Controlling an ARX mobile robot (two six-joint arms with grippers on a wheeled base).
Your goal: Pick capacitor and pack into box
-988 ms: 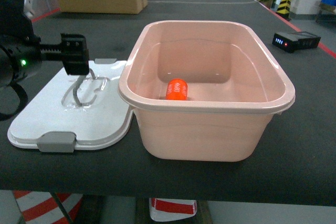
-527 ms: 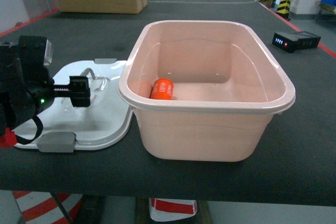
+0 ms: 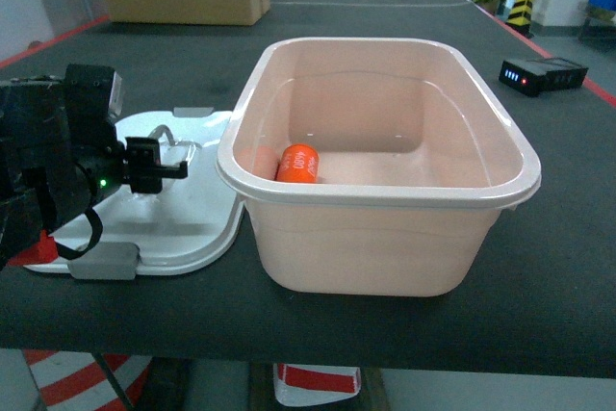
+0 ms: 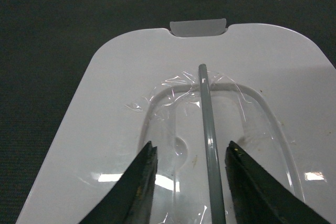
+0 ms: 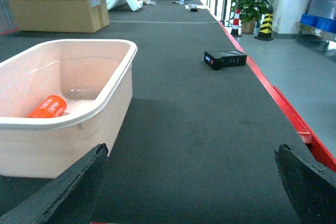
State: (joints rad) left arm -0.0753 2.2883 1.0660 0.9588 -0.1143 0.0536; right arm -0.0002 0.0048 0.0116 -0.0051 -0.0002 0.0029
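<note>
Lying on the bottom of the pale pink rectangular plastic tub (image 3: 385, 156), near its left wall, the small orange cylindrical capacitor (image 3: 298, 163) looks packed already. The left gripper (image 4: 190, 182) is closing over the flat white plastic lid (image 4: 105, 129), its fingers on both sides of the grey handle (image 4: 210, 145), so I judge gripping it comes next. The right gripper (image 5: 194, 192) is wide open and holds nothing.

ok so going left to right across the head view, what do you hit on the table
left tool → white lid → pink box with the orange capacitor lying inside near its left wall → small black device with lit dots at far right
</note>
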